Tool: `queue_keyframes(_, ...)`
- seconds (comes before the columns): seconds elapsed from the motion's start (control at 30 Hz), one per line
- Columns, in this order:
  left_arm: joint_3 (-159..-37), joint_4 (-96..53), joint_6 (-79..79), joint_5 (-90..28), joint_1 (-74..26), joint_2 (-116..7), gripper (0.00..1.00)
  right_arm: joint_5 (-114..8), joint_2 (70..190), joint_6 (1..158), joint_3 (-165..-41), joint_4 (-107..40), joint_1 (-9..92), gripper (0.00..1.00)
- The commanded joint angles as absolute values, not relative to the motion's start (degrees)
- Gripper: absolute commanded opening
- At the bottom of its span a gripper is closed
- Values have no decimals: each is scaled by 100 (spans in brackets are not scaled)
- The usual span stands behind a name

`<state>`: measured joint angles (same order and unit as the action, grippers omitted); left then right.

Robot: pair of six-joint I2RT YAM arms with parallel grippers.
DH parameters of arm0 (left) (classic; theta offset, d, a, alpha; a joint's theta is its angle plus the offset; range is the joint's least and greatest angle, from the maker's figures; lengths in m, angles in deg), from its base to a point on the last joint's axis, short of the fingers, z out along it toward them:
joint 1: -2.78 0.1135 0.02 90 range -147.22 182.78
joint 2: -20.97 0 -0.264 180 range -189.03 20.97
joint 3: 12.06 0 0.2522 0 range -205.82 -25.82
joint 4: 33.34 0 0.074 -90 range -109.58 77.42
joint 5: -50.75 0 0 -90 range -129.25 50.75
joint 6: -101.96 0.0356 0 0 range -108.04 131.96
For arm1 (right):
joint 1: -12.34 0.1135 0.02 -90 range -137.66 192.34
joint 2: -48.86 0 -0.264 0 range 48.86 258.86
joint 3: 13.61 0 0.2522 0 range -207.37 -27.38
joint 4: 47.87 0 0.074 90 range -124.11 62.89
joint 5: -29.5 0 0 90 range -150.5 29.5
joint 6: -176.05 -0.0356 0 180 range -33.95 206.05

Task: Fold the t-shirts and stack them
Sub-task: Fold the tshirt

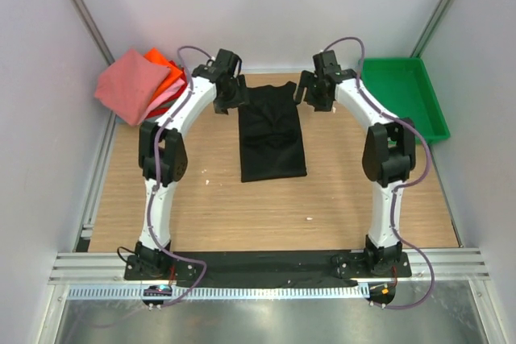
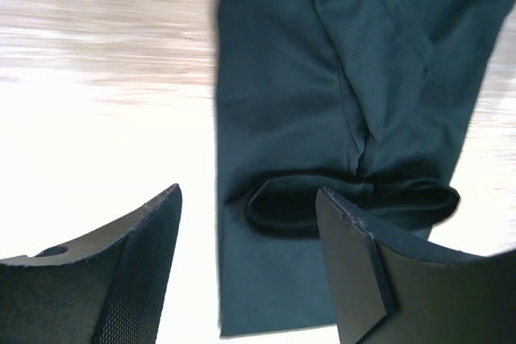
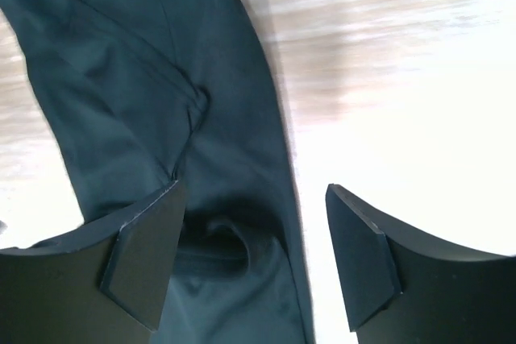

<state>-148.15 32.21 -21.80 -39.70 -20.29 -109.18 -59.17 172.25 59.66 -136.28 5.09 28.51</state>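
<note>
The black t-shirt (image 1: 272, 136) lies flat in a long narrow fold in the middle of the table, collar end at the far side. My left gripper (image 1: 229, 96) is open just above its far left corner; the wrist view shows the shirt (image 2: 322, 102) and a raised wrinkle in it between my open fingers (image 2: 153, 263). My right gripper (image 1: 320, 93) is open above the far right corner; the shirt's right edge (image 3: 201, 118) runs between its fingers (image 3: 363, 255). Neither holds cloth. Folded salmon-pink (image 1: 129, 84), orange (image 1: 165, 74) and pale pink (image 1: 165, 96) shirts lie piled at the far left.
A green plastic tray (image 1: 403, 94) stands at the far right corner. White walls and metal posts close in the table on three sides. A black strip and rail run along the near edge by the arm bases.
</note>
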Motion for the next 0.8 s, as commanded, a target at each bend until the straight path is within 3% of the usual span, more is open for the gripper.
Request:
queue_keyframes(0.0, -14696, 3624, -1968, -4302, -1990, -9973, 69, -5997, 16041, 6074, -12901, 450, 2887, 77)
queue_keyframes(0.1, -13432, 3062, -2073, -4102, -2060, -9129, 68, -5594, 15277, 5995, -11653, -43, 2904, 76)
queue_keyframes(0.2, -12122, 2394, -2213, -3960, -2218, -8478, 66, -4681, 14862, 5863, -10562, -860, 3009, 62)
queue_keyframes(0.33, -10864, 1603, -2521, -3600, -2577, -8003, 60, -4248, 15124, 5907, -10454, -959, 3422, 39)
queue_keyframes(0.77, -9148, 1179, -2882, -3608, -3141, -7141, 56, -4564, 16987, 6091, -12430, -372, 3783, 34)
